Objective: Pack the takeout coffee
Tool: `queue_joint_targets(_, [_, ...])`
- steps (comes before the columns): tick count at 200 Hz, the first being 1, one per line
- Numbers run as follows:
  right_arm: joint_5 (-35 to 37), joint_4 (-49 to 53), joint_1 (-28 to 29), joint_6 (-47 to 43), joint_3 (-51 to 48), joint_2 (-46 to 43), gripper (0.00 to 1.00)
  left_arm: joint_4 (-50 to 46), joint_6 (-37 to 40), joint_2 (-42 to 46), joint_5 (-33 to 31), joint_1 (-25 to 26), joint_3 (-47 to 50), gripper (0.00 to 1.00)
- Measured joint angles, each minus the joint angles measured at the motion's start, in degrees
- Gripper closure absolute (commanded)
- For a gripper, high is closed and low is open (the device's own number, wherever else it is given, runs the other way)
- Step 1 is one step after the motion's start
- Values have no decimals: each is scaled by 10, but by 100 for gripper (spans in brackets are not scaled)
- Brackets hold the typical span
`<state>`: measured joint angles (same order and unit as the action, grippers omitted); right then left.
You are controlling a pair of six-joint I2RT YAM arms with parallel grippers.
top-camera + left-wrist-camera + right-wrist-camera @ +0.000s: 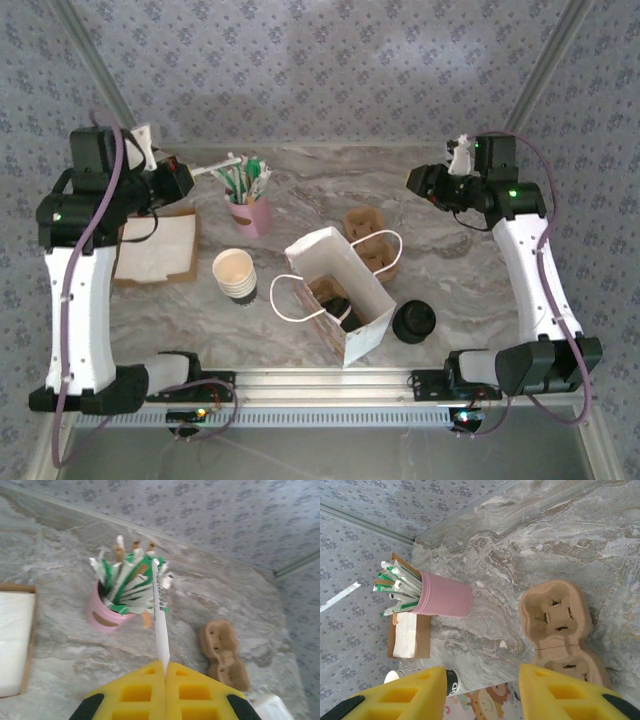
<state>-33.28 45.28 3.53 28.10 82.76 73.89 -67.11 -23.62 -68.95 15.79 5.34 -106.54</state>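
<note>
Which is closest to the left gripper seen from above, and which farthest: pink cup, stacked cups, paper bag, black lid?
1. pink cup, beside the left gripper
2. stacked cups, left of the bag
3. paper bag, centre
4. black lid, right of bag

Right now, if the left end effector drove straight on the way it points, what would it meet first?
Probably the green-and-white sticks in the pink cup. The left end effector, shut on a white stick, aims at that bundle, the stick's tip leading; depth is unclear.
</note>
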Motion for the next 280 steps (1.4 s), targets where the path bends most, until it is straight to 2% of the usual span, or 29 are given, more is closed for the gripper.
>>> queue_joint_targets(93, [9,30,2,0,0,-43,55,-9,-30,69,221,0,-15,100])
queue_joint_targets(159, [9,35,2,0,-7,-58,55,-1,-50,116,298,40,64,100])
queue_joint_targets(217, [9,35,2,0,-19,-62,55,-7,-49,118,306,96,115,100])
queue_joint_targets(280, [9,37,2,0,-33,-68,55,-73,-18,95,224,160,115,100])
